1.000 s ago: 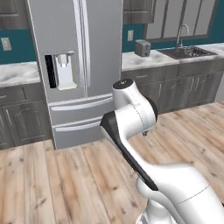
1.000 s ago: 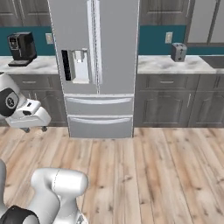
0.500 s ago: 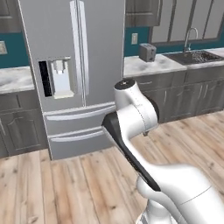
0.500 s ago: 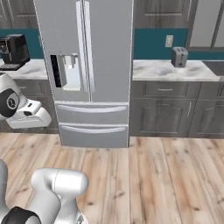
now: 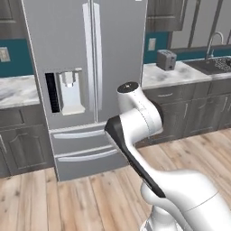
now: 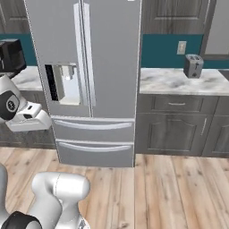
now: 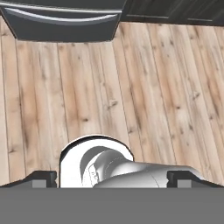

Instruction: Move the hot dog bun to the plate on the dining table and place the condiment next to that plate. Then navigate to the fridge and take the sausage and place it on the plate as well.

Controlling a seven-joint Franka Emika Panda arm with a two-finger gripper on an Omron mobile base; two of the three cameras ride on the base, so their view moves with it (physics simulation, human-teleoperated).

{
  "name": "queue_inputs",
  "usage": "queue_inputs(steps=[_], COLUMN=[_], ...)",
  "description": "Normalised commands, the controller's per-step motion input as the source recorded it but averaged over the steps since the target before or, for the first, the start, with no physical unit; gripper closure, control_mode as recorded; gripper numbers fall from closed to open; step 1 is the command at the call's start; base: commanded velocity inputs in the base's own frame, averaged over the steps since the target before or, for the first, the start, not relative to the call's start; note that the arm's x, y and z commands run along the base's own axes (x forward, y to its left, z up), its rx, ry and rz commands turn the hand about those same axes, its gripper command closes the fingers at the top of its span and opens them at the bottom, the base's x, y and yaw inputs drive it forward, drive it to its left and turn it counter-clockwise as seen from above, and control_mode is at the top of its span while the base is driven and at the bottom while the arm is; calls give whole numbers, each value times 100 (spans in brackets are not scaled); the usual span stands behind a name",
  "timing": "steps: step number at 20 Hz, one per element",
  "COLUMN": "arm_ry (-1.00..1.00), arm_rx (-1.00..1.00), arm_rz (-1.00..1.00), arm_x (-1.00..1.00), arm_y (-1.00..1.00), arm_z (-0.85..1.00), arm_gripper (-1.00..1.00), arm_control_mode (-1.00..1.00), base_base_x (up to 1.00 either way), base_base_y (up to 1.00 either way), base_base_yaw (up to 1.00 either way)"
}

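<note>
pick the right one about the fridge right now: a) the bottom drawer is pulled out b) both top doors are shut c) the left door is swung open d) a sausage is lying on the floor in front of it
b: the fridge shows both top doors flush and closed, both bottom drawers pushed in, and bare wood floor in front of it.

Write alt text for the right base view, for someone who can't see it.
A tall silver-grey French-door fridge stands closed, with a dispenser recess in its left door and two drawers below. To its right, a small silver toaster sits on a marble counter over grey cabinets. The robot's white arm rises at the lower left above a wooden plank floor.
</note>
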Motion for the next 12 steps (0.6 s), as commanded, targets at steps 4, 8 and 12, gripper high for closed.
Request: queue_inputs(steps=[4,8,12], arm_ry=[0,0,0], arm_rx=[0,0,0], arm_rz=[0,0,0], arm_x=[0,0,0], arm_y=[0,0,0], arm_z=[0,0,0], arm_gripper=[-100,-100,-100], arm_control_mode=[100,100,100], base_base_x=[83,90,79], base_base_y=[-1,-13,-22], base_base_yaw=[5,5,7])
